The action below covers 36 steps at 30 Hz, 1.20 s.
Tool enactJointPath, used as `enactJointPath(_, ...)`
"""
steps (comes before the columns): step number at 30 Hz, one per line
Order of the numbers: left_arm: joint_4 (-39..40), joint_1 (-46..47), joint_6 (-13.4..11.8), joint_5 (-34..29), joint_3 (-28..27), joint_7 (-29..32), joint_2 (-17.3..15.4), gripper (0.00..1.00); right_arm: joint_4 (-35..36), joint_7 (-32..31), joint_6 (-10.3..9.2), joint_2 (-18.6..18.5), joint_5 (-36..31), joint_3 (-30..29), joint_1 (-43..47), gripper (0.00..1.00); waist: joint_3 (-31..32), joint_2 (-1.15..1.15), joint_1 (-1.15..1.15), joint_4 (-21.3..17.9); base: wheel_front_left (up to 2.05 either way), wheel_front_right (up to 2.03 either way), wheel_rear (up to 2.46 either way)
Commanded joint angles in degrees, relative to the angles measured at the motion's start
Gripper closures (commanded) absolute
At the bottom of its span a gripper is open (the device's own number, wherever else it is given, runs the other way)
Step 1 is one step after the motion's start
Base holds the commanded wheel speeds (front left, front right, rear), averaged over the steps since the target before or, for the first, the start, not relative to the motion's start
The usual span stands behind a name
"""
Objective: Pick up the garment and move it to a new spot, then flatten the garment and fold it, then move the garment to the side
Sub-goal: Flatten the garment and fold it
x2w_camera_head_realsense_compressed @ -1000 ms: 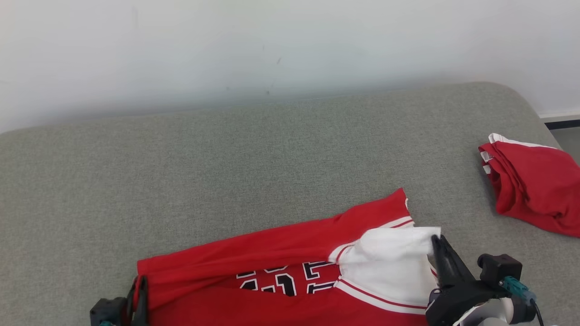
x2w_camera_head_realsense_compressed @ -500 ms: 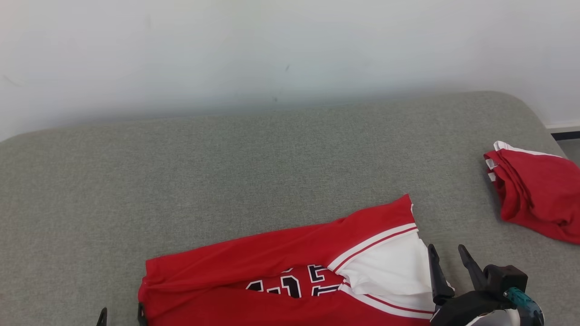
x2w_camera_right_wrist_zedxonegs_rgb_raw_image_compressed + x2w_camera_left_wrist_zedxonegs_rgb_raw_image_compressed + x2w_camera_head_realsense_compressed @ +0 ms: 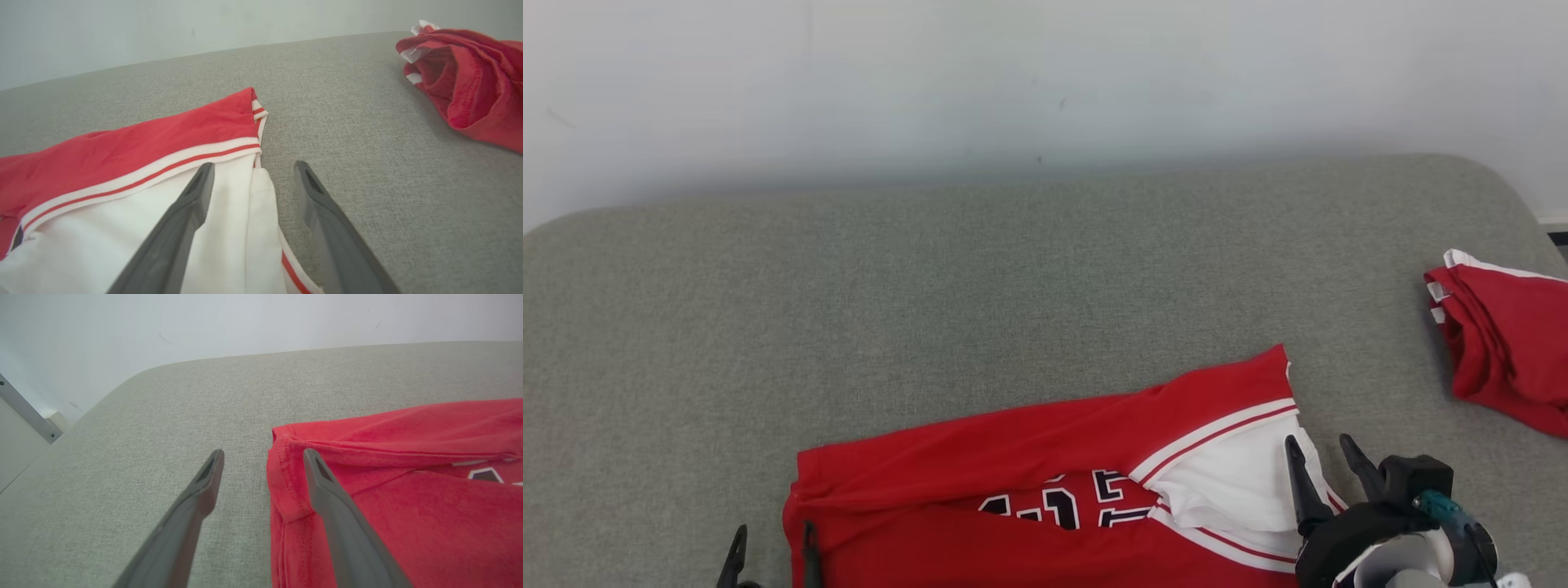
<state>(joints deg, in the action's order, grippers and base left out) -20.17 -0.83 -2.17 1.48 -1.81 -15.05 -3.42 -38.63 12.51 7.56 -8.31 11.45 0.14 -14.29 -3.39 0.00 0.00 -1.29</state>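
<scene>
The red garment [image 3: 1045, 457] lies flat on the near middle of the bench [image 3: 1013, 269]; its nearest part is cut off by the bottom edge of the head view. Black-and-white lettering [image 3: 1066, 506] shows through a gap in the fold; most of it is covered and cannot be read. A second red garment [image 3: 1511, 343], bunched and white-trimmed, sits well apart at the far right, cut off by the frame. The bench has a grey woven cover and rounded corners; behind it stands a pale, plain wall [image 3: 1013, 82]. The garment is soft knit, with a white panel edged in red-and-white ribbed stripes at its right end. Of the left gripper [image 3: 774, 531] only two dark tapered finger ends show; its jaws are apart, straddling the garment's stitched left edge, one finger over cloth, one over bare bench [image 3: 263, 453]. The right gripper [image 3: 1317, 441] also has its jaws apart, astride the white panel's edge [image 3: 254, 164]; whether either touches cloth is unclear.
</scene>
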Motion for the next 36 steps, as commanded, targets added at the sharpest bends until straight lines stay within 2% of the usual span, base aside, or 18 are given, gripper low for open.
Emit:
enactJointPath(1, 0.12, 0.70, 0.07, -0.49, 0.32, -0.15, 0.18, 0.00, -0.68, -0.48, -0.19, -0.53, -0.48, 0.13, -0.99, 0.00, -0.91, 0.00, 0.00, 0.69, 0.00, 0.00, 0.00)
enactJointPath(9, -0.24, 2.09, 0.65, 0.28, 0.91, -0.15, 0.30, 0.00, -6.56, -4.88, -0.19, -0.90, -1.16, 0.47, -4.79, 0.00, -2.60, 0.00, 0.00, 2.59, 0.00, 0.00, 0.00)
enactJointPath(18, -0.26, 1.94, 0.95, 0.91, 0.55, -0.15, 0.43, 0.00, -13.25, -9.73, -0.18, 0.35, 2.19, 3.86, -4.79, 0.00, -2.55, 0.00, 0.00, 3.38, 0.00, 0.00, 0.00)
enactJointPath(19, -0.21, 1.83, 0.93, 0.93, 0.57, -0.15, 0.44, 0.00, -13.50, -9.86, -0.17, 0.44, 2.57, 4.44, -4.76, 0.06, -2.53, 0.00, 0.00, 3.35, 0.00, 0.00, 0.00)
enactJointPath(20, -0.15, 1.72, 0.91, 0.94, 0.62, -0.15, 0.46, 0.00, -13.68, -9.83, -0.03, 0.34, 2.99, 4.98, -4.78, 0.54, -2.51, 0.00, 0.00, 3.30, 0.00, 0.00, 0.00)
enactJointPath(21, -0.10, 1.61, 0.90, 0.98, 0.61, -0.15, 0.47, 0.00, -13.82, -9.47, -0.03, 0.17, 3.35, 5.36, -4.86, 0.93, -2.48, 0.00, 0.00, 3.23, 0.00, 0.00, 0.00)
enactJointPath(22, -0.07, 1.52, 0.89, 1.06, 0.57, -0.15, 0.47, 0.00, -13.97, -8.98, -0.04, -0.13, 3.80, 5.39, -4.93, 1.00, -2.48, 0.00, 0.00, 3.12, 0.00, 0.00, 0.00)
enactJointPath(28, 0.03, 1.76, 0.83, 1.10, 0.60, -0.15, 0.50, 0.00, -15.11, -3.25, -0.38, -4.20, 3.29, 0.46, -6.79, 1.00, -2.55, 0.00, 0.00, 2.57, 0.00, 0.00, 0.00)
enactJointPath(33, -0.39, 1.84, 1.21, 1.15, 0.88, -0.15, 0.50, 0.00, -15.37, 0.73, -0.24, -4.31, 1.29, -3.89, -8.23, 1.00, -2.28, 0.00, 0.00, 2.16, 0.00, 0.00, 0.00)
enactJointPath(36, -0.43, 1.50, 1.22, 1.31, 0.95, -0.15, 0.52, 0.00, -14.15, 1.77, -0.22, -3.24, 0.35, -4.54, -8.40, 1.00, -1.94, 0.00, 0.00, 1.81, 0.00, 0.00, 0.00)
